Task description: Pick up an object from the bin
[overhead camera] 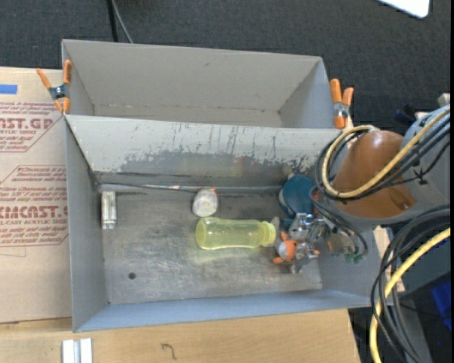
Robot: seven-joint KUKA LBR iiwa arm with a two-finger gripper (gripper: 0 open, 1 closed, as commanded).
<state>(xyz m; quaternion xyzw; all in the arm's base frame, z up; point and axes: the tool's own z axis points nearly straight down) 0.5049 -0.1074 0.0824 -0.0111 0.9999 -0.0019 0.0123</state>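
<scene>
— Where does your arm stand, seen from the camera above?

— It reaches in from the right, over the right wall of the grey bin (174,282). Its orange cover (371,176) hangs above that wall, with yellow and black cables (334,151) looped round it. My wrist bends down into the bin's right front corner.

— And the pincer?

— My pincer (297,242) is low, close to the floor, near the right wall. Whether it is open or closed I cannot tell: the metal parts there run together. I see nothing held in it.

— What lies nearest?

— A clear yellow bottle (231,234) lies on its side across the middle of the floor, its capped end pointing right, just beside my pincer. Whether they touch I cannot tell. A teal round thing (295,193) sits just behind the pincer, against the back slope. A small orange piece (279,259) lies at the pincer's front left.

— Anything else?

— A small whitish round thing (205,200) lies just behind the bottle, and a pale little block (108,209) lies well apart by the left wall.
</scene>
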